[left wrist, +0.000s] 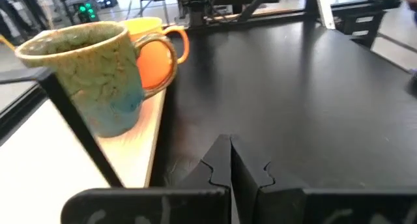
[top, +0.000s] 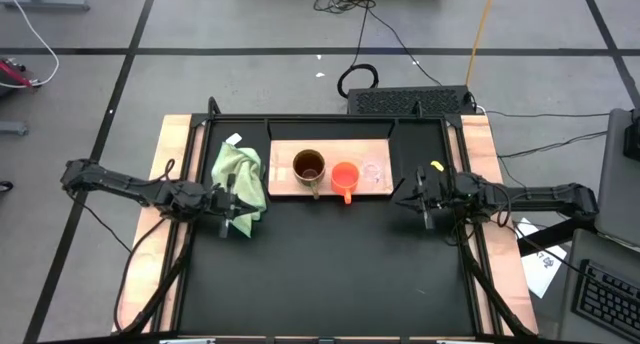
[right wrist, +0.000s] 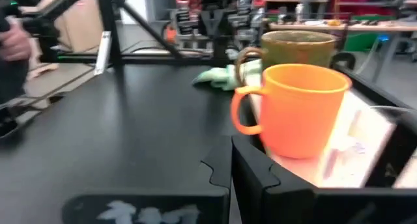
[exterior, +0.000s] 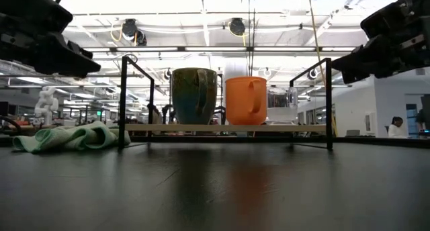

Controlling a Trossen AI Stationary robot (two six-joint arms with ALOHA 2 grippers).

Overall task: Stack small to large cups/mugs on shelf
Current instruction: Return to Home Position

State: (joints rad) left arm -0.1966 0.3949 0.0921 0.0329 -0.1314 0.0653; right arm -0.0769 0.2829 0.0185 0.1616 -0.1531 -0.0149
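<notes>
Three vessels stand upright side by side on the light wooden shelf (top: 285,187): the brown mug (top: 308,167) toward the left, the orange cup (top: 344,176) in the middle, and the clear cup (top: 373,172) toward the right. In the low view the brown mug (exterior: 194,95), orange cup (exterior: 246,100) and clear cup (exterior: 281,105) rest by their bases on the shelf (exterior: 222,128). My left gripper (top: 232,199) hovers shut left of the shelf, raised above the green cloth. My right gripper (top: 415,197) hovers shut just right of the shelf. Both fingertip pairs are closed in the wrist views, left gripper (left wrist: 231,160) and right gripper (right wrist: 232,168).
A light green cloth (top: 240,177) lies crumpled on the black tabletop left of the shelf, under my left gripper. A black metal frame (exterior: 123,100) carries the shelf a little above the table. Bare black tabletop (top: 320,274) spreads toward the near edge.
</notes>
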